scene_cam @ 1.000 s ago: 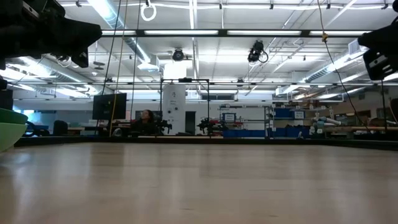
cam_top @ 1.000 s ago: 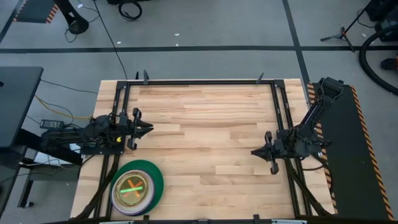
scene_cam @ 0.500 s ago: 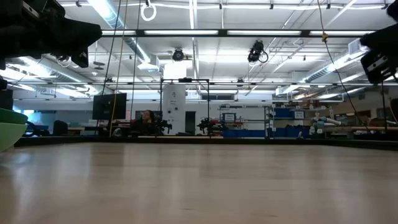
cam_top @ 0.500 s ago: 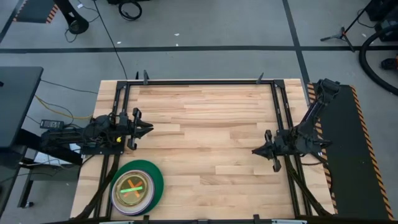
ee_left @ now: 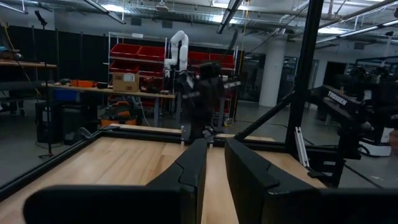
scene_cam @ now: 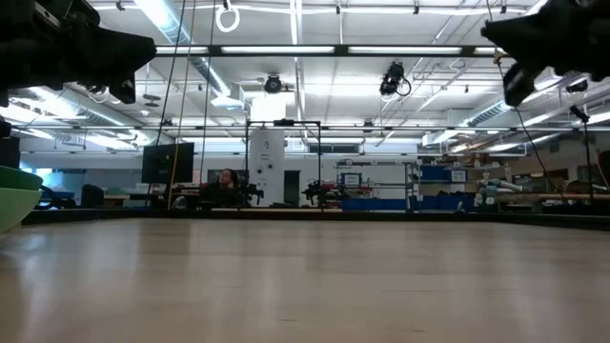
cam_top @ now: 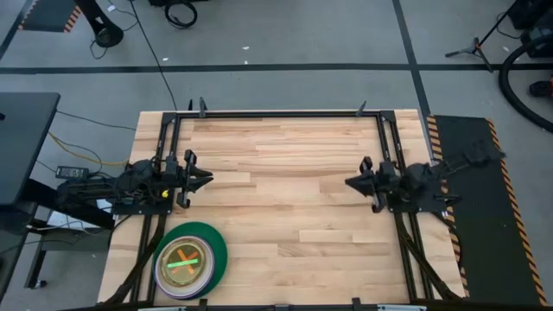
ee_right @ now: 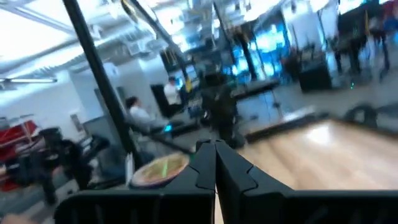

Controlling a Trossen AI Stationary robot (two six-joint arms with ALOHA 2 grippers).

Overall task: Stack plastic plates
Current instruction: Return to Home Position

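A stack of plastic plates rests on the wooden table near its front left corner. A large dark green plate is at the bottom, with paler plates and an orange and lime one on top. The stack's green edge shows in the low view, and the stack shows in the right wrist view. My left gripper hovers at the table's left, behind the stack, its fingers a narrow gap apart, empty. My right gripper hovers at the table's right, shut and empty.
A black metal frame runs along the table's far, left and right edges. A black panel with striped edges lies right of the table. Bare wood lies between the two grippers. A person sits in the room beyond the table.
My right gripper has moved toward the table's far edge and risen, its arm folding back over the right side. It has stayed shut and empty. The plate stack has not moved.
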